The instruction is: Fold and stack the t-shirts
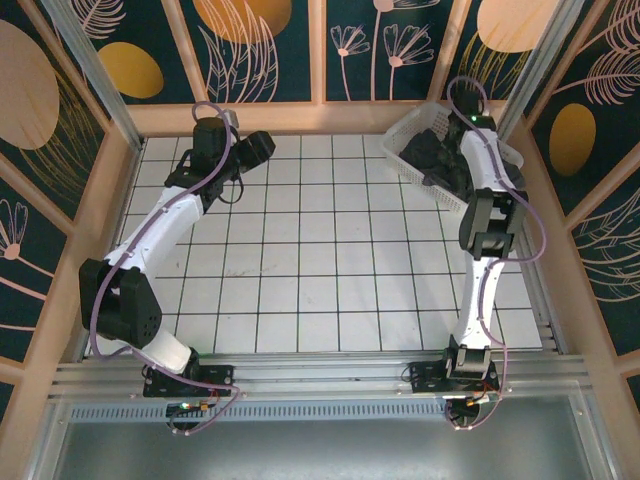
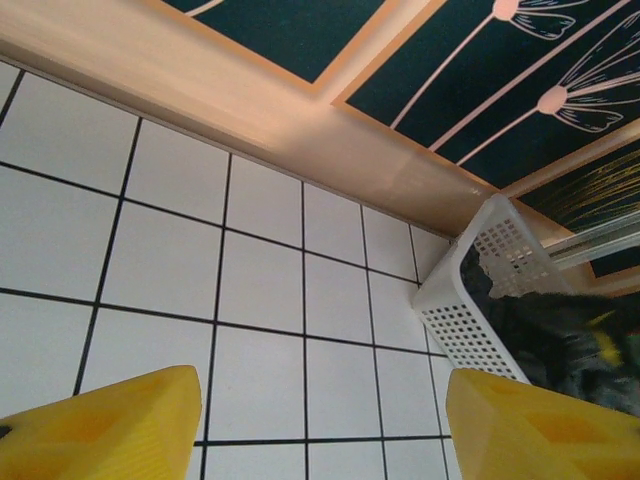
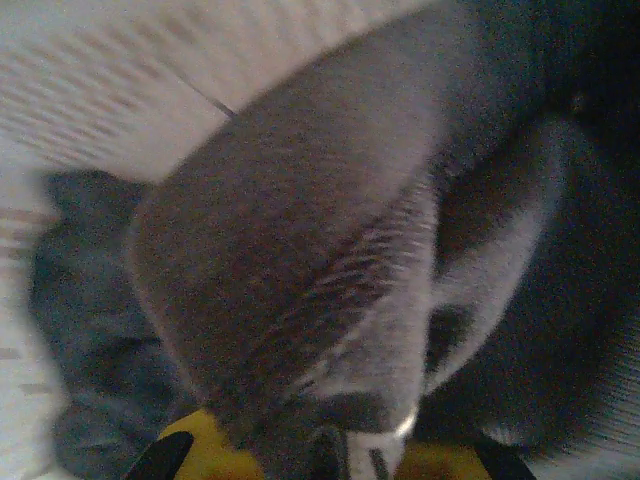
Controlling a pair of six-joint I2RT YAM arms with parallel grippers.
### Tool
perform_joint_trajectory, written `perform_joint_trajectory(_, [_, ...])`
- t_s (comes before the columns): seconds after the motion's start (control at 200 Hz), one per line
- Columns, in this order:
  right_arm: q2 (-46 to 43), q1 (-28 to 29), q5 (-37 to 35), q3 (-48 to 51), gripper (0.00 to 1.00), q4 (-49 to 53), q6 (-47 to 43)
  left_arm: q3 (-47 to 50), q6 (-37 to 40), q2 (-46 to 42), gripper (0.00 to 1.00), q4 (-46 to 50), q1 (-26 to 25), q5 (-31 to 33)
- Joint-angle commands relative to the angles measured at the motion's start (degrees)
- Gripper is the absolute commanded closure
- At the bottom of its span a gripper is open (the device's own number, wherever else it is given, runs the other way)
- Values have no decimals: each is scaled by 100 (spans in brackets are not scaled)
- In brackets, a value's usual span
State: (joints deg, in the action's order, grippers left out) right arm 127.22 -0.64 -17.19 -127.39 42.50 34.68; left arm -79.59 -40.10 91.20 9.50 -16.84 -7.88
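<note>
T-shirts (image 3: pixel 300 250) heaped in basket (image 1: pixel 403 166); right gripper (image 3: pixel 340 455) pinched a fold. Left gripper (image 2: pixel 320 415) spread. Tangled neighbours might have lifted together.

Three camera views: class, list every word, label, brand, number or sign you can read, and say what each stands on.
No text can be read in these views.
On the shirt: a small white patch, perhaps a tag, at the bottom of the right wrist view, too blurred to read.
On the basket, the tiled table and the flowered walls: no writing seen.
</note>
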Motion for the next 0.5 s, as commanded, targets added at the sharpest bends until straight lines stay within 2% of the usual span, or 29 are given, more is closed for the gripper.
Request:
perform_joint_trajectory(0.0, [-1294, 223, -269, -426, 100, -1361, -719, -248, 44, -199, 35, 276, -30, 331])
perform_joint_trajectory(0.13, [-1904, 692, -28, -400, 100, -2266, -1408, -294, -19, -290, 36, 497, -30, 809])
perform_joint_trajectory(0.27, [-2340, 1461, 106, -537, 100, -2965, -2026, -294, -26, -478, 36, 696, -26, 1324])
perform_joint_trajectory(0.495, [-2250, 2913, 386, -1384, 100, -3288, -2897, -21, -122, -1028, 35, 845, -31, 2137])
